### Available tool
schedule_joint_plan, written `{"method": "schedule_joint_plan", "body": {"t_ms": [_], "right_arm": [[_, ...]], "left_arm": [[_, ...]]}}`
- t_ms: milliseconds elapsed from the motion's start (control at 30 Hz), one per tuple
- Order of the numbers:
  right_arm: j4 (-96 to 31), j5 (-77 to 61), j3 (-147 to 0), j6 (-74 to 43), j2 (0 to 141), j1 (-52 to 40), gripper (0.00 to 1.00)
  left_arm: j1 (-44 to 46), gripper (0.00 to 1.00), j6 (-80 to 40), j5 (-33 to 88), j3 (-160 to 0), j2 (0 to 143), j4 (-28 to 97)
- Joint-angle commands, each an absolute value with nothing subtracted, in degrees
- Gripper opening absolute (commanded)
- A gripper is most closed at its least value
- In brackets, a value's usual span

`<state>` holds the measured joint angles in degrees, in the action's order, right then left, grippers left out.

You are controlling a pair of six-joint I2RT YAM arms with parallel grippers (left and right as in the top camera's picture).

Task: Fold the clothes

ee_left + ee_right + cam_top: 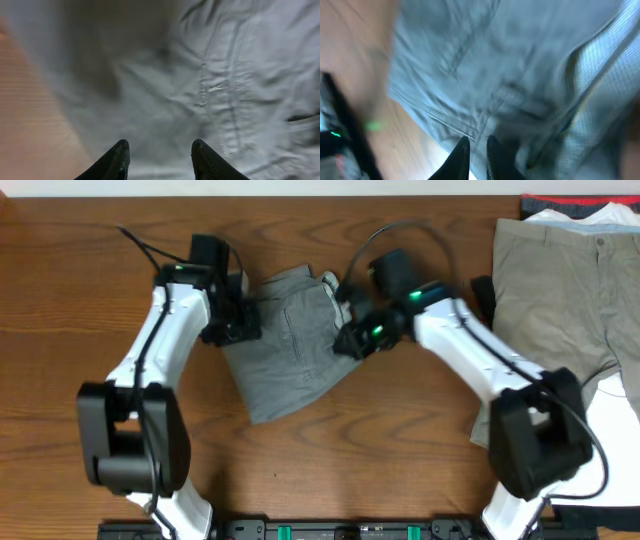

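Observation:
The wrinkled grey shorts (290, 350) lie in a partly folded heap mid-table, between my two arms. My left gripper (238, 328) is at their left edge. In the left wrist view its fingers (159, 145) are open and empty just over the grey cloth (210, 85). My right gripper (350, 340) is at the shorts' right edge. In the blurred right wrist view its fingers (478, 141) are nearly closed, with a fold of the grey cloth (485, 65) in the narrow gap.
Khaki-beige trousers (560, 290) lie flat at the right. A white garment (615, 395) lies below them, and a red-black one (560, 200) at the top right edge. Bare brown tabletop (60, 300) shows left of and in front of the shorts.

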<state>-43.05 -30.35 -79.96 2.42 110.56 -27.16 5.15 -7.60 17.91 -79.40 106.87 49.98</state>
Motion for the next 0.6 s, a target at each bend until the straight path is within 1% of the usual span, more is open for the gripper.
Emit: {"method": "schedule_joint_plan", "body": {"t_ms": [0,67,167,267,367,467,567], "right_arm": [[-45.6,-17.0,-79.8,2.7,115.1,-28.2,0.11],[-47.6,-10.0,-79.8,-2.6,117.5,-27.7,0.08],[-49.1,-4.0,-79.8,-7.1,120.3,-26.3,0.08],[-48.7,-5.8,-79.8,-5.8,120.9,-25.1,0.08],[-48.9,-11.4,-79.9,-0.8,119.0,-24.4,0.07],[-48.9,-16.8,-79.9,3.2,114.3,-24.1,0.07],[-47.4,-18.3,-79.9,3.7,107.4,-23.9,0.06]], "left_arm": [[5.3,0.42,-4.9,20.3,-77.3,108.5,48.5],[5.3,0.42,-4.7,19.9,-76.4,109.3,47.7],[5.3,0.42,-4.5,19.9,-76.2,110.9,47.2],[5.3,0.41,-4.5,19.9,-76.2,112.0,47.2],[5.3,0.42,-4.5,19.9,-76.2,112.3,47.2],[5.3,0.41,-4.5,19.9,-76.2,112.3,47.2],[5.3,0.41,-4.5,19.9,-76.2,112.3,47.3]]}}
